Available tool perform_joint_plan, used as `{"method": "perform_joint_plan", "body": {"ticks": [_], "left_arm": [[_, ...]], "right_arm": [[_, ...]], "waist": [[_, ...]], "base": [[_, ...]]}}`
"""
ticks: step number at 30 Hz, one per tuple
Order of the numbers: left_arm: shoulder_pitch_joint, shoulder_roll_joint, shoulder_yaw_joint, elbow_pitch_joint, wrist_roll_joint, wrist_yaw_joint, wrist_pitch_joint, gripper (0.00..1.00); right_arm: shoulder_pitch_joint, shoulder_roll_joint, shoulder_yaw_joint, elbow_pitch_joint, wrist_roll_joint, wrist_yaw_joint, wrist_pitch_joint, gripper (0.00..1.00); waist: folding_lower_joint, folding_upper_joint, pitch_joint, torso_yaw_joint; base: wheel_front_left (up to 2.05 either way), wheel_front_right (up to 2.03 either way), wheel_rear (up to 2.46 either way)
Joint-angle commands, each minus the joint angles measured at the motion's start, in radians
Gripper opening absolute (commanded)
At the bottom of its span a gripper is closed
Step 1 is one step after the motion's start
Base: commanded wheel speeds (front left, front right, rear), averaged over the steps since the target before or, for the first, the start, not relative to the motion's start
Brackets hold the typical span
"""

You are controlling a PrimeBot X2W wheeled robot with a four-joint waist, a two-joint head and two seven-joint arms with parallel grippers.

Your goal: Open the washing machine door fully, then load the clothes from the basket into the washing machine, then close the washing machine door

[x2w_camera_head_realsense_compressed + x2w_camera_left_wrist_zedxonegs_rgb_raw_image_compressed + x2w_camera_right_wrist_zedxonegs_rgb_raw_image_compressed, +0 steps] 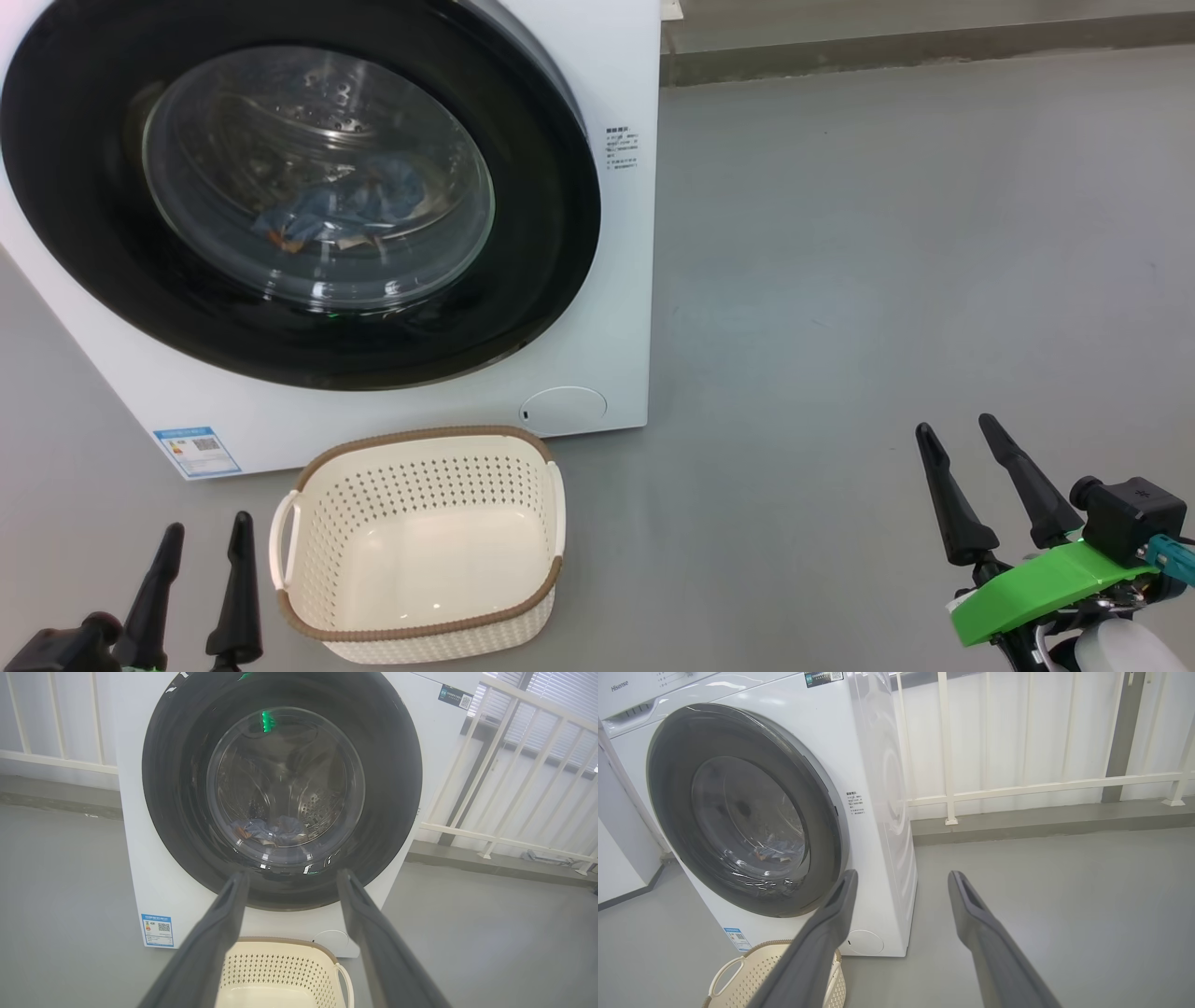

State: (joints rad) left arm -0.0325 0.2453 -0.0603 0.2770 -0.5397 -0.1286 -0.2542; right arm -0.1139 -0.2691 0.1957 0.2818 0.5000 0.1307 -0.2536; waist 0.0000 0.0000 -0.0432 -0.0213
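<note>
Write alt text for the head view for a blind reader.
A white washing machine, its round black door shut, blue clothes visible behind the glass. An empty cream basket sits on the floor before it; left gripper and right gripper, both open, at the lower corners.

Door (551,215) glossy black, glass window – basket (420,485) perforated matt plastic, woven-look rim.

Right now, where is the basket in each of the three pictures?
Head view: the basket sits at the bottom, left of middle.
Left wrist view: bottom middle.
Right wrist view: bottom left corner, partly cut off.
Shared landmark: the blue label sticker low on the washing machine front, near the basket.
</note>
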Motion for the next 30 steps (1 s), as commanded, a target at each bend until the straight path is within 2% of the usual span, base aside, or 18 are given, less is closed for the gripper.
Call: {"method": "perform_joint_plan", "body": {"ticks": [1, 25, 26, 30], "left_arm": [[-0.039, 0.023, 0.031, -0.016, 0.004, -0.002, -0.008, 1.0], [-0.048, 0.027, 0.024, -0.02, -0.005, -0.002, -0.008, 1.0], [-0.003, 0.0, -0.009, 0.002, -0.004, 0.0, 0.0, 0.0], [0.014, -0.027, -0.013, 0.03, -0.012, 0.0, 0.004, 0.0]], "right_arm": [[-0.018, -0.013, 0.015, -0.019, -0.008, 0.0, -0.008, 1.0], [-0.024, 0.001, 0.008, -0.021, -0.012, 0.0, -0.008, 1.0], [0.001, 0.015, -0.004, 0.003, -0.001, 0.0, 0.0, 0.0], [0.024, 0.037, 0.0, 0.035, 0.009, 0.0, 0.006, 0.0]], "waist": [[0.0, 0.0, 0.001, 0.001], [0.0, 0.0, 0.009, 0.002], [0.0001, 0.0, 0.009, 0.002], [0.0001, 0.0, 0.009, 0.002]], "base": [[0.0, 0.0, 0.0], [0.0, 0.0, 0.0], [0.0, 0.0, 0.0], [0.0, 0.0, 0.0]]}}
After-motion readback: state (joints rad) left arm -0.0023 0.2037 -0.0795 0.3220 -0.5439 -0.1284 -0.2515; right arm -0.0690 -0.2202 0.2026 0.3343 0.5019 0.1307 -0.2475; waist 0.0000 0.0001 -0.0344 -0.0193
